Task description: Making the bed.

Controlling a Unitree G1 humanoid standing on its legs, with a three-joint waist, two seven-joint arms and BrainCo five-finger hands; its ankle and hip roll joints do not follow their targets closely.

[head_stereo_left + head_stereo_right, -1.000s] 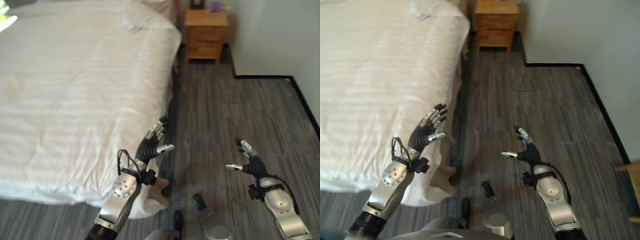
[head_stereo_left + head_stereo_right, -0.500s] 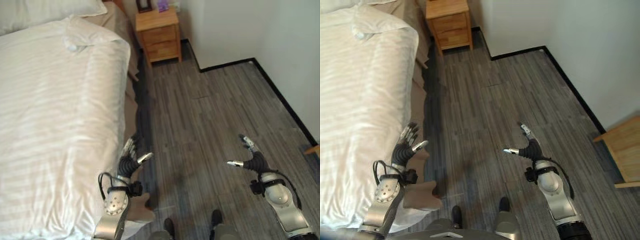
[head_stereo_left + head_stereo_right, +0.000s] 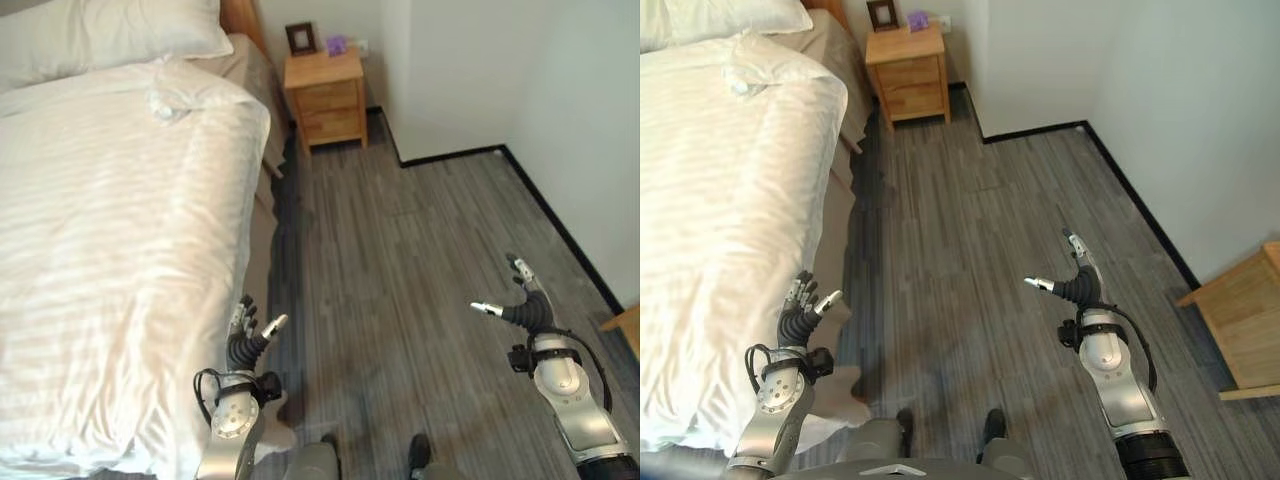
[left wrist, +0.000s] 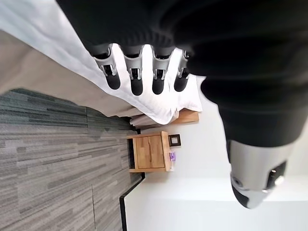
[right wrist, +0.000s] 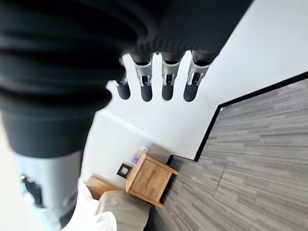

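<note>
The bed fills the left of the eye views, spread with a white striped duvet whose top corner is bunched near the pillows. A beige bed base shows along the duvet's right edge. My left hand is open beside the lower right edge of the duvet, holding nothing; its straight fingers point along the bed's side. Over the bare floor, well right of the bed, my right hand is open and empty, fingers straight.
A wooden nightstand with a small frame and a purple object stands at the head of the bed by the white wall. Grey plank floor runs between bed and wall. Another wooden piece stands at the far right.
The camera has swung up and towards the head of the bed, so the pillows show now. Both hands stay open and empty, the left still beside the duvet's edge.
</note>
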